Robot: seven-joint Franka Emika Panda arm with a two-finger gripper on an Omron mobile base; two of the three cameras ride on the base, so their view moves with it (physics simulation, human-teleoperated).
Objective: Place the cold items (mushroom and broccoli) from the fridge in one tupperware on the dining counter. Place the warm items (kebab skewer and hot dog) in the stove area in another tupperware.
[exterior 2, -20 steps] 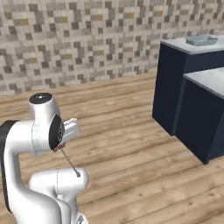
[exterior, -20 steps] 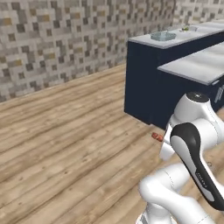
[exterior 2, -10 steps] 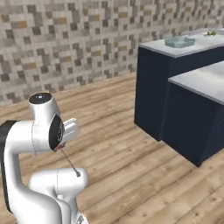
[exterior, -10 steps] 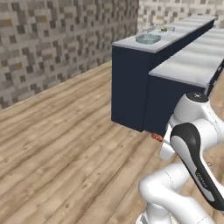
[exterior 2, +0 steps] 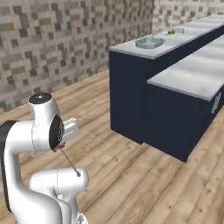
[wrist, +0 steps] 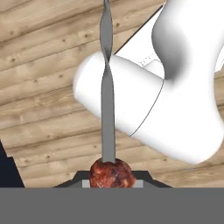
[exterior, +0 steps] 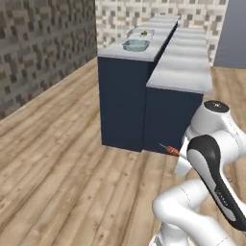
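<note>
Robot grips kebab skewer beside the kitchen island

In the hand view, the two-finger gripper (wrist: 111, 183) has its jaws pinched on the browned meat of the grey twisted-metal kebab skewer (wrist: 107, 105), whose shaft points to 12 o'clock over the wooden plank floor (wrist: 39, 109). On the dark navy counter with a grey top (exterior: 126, 96), a clear tupperware tub (exterior: 136, 45) sits at 12 o'clock.
</note>
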